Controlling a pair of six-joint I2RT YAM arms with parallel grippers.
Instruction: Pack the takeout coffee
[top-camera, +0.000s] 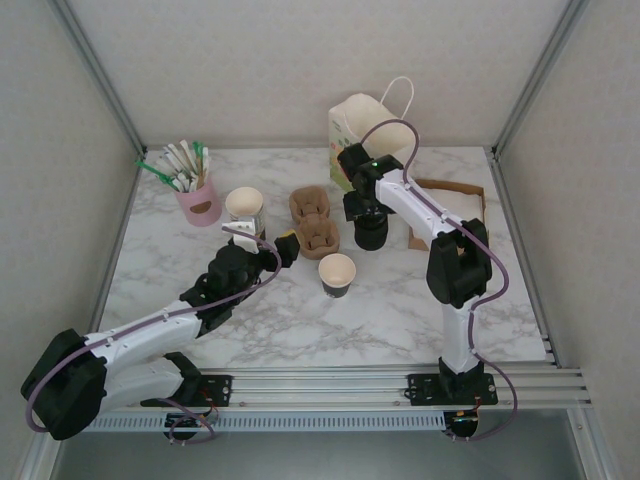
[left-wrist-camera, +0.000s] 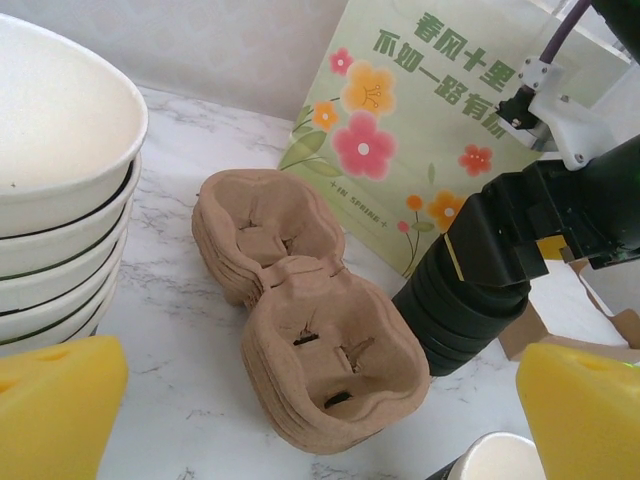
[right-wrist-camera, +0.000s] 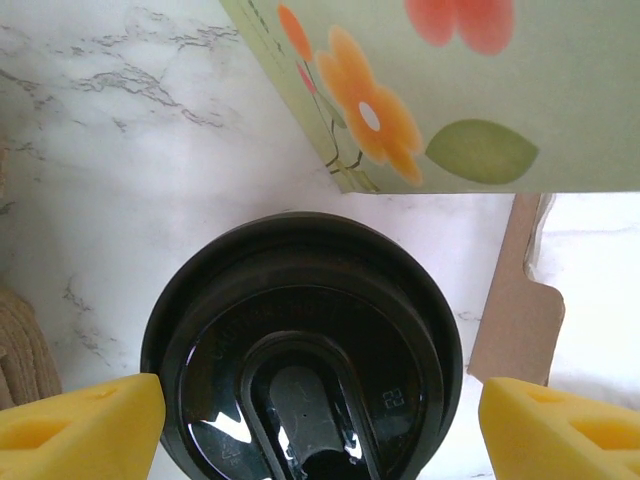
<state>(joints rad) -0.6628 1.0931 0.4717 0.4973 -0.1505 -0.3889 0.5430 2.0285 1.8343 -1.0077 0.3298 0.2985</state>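
Above the black lid stack (right-wrist-camera: 190, 320), my right gripper (right-wrist-camera: 320, 425) is spread wide; I should pinch only the top one, softly.

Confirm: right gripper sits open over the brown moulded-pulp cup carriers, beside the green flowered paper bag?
No. The right gripper sits open over the black stack of round plastic lids, beside the green flowered paper bag; right wrist view shows it.
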